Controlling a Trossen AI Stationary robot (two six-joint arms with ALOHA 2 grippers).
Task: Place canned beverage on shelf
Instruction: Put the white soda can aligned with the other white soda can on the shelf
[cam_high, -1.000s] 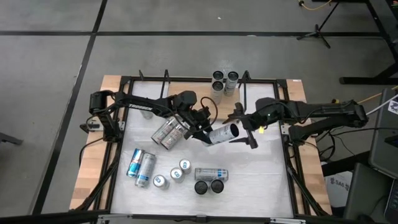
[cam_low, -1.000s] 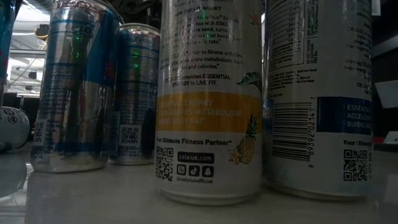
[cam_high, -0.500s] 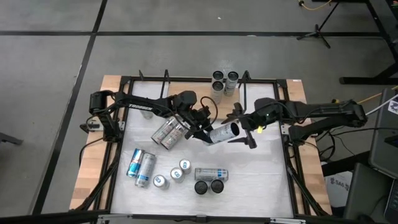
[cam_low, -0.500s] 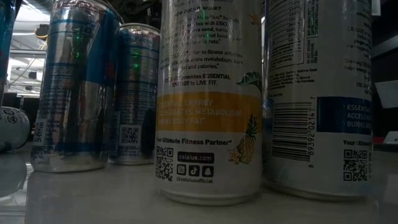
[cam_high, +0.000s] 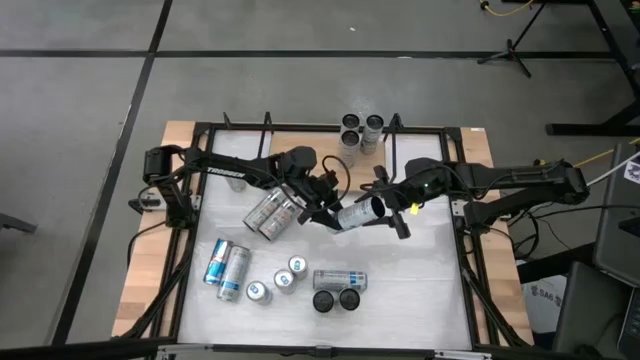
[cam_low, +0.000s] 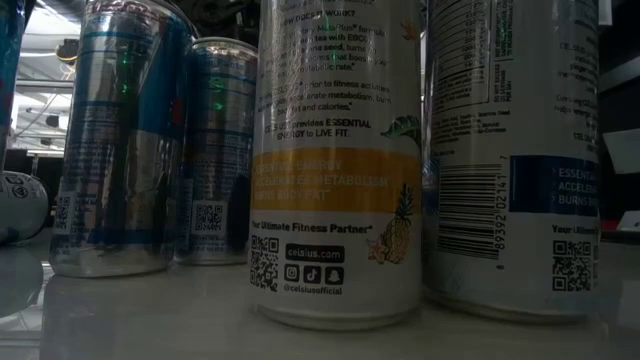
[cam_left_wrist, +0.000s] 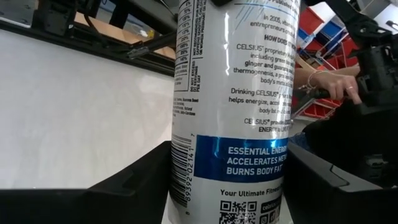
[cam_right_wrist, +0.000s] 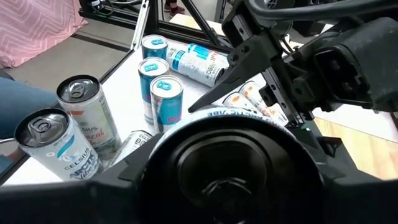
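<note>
A white can with a blue band (cam_high: 358, 213) hangs tilted above the middle of the table, held between both grippers. My left gripper (cam_high: 330, 208) is shut on its left part, and in the left wrist view the can (cam_left_wrist: 236, 74) fills the space between the fingers. My right gripper (cam_high: 392, 207) is shut on its right end (cam_right_wrist: 217, 155). At the table's far edge stand the thin black upright loops of the shelf (cam_high: 267, 130), with several cans (cam_high: 360, 131) upright near the right loop. Neither gripper shows in the low view. My left gripper pinches the can's body at the blue band (cam_left_wrist: 205, 155), between its two fingers (cam_left_wrist: 134, 183). The fingers come nearly level from the table's left and lie across the can. The can is lifted clear of the table. My right gripper has the can's round right end (cam_right_wrist: 211, 134) between its two fingers (cam_right_wrist: 121, 180). It comes from the table's right, slanting a little downward, with the fingers lying along the can. That end faces straight into the wrist camera.
Two cans (cam_high: 272, 212) lie under my left arm. More cans stand and lie near the front: blue ones (cam_high: 227, 265), upright ones (cam_high: 283, 280), a lying one (cam_high: 340, 279). The low view is filled by cans (cam_low: 335, 160). A person's hand (cam_left_wrist: 329, 87) shows beyond the table.
My right gripper has closed its fingers onto the can's right end; a second ago they stood wide on either side of it. The can and my left gripper have kept still.
</note>
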